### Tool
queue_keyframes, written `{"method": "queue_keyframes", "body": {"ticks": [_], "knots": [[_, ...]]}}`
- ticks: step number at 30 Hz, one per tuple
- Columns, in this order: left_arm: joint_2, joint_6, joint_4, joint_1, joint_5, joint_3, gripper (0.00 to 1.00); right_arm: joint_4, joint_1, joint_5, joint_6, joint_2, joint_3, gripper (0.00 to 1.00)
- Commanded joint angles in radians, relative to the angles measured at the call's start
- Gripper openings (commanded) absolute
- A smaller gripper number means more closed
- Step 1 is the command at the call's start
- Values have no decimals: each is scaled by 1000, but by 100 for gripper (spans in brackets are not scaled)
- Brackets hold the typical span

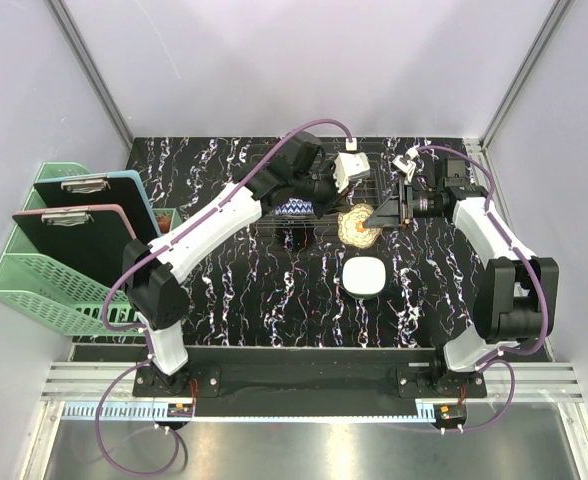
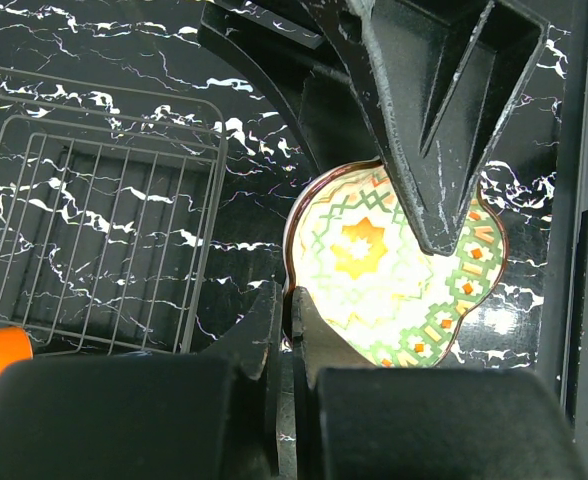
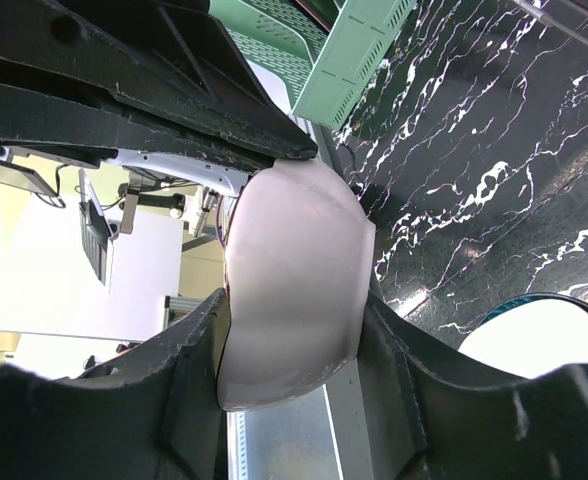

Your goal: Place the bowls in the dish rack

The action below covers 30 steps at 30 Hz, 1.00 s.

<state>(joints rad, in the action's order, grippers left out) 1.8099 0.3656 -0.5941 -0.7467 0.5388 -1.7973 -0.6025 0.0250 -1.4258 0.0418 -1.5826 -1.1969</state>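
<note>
Now the right tool (image 1: 382, 214) grips the cream floral bowl (image 2: 374, 262) just beside the dish rack (image 2: 104, 190) toward the table's far edge, left tool (image 2: 286, 310) shut on the bowl's rim too, so the next move looks like the left tool letting go.

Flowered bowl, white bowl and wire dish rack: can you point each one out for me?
flowered bowl (image 2: 360, 248), left wrist view, its yellow star centre.
white bowl (image 1: 366, 276), top view, middle of its inside.
dish rack (image 2: 104, 225), left wrist view, bare wire floor.
</note>
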Motion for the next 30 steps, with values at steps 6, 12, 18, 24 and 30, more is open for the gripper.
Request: {"method": "queue_keyframes", "body": {"ticks": [6, 12, 18, 24, 30], "knots": [[-20, -1, 68, -5, 1, 18, 47, 24, 7, -55, 1, 19, -6, 0], [-35, -28, 82, 3, -63, 29, 72, 27, 9, -16, 3, 19, -6, 0], [-75, -131, 97, 93, -166, 24, 75, 26, 7, 123, 10, 30, -26, 0], [-201, -123, 105, 230, -175, 180, 75, 10, 9, 373, 4, 21, -162, 0], [-323, -76, 90, 299, -195, 346, 75, -63, 30, 651, -63, -89, -476, 0]]}}
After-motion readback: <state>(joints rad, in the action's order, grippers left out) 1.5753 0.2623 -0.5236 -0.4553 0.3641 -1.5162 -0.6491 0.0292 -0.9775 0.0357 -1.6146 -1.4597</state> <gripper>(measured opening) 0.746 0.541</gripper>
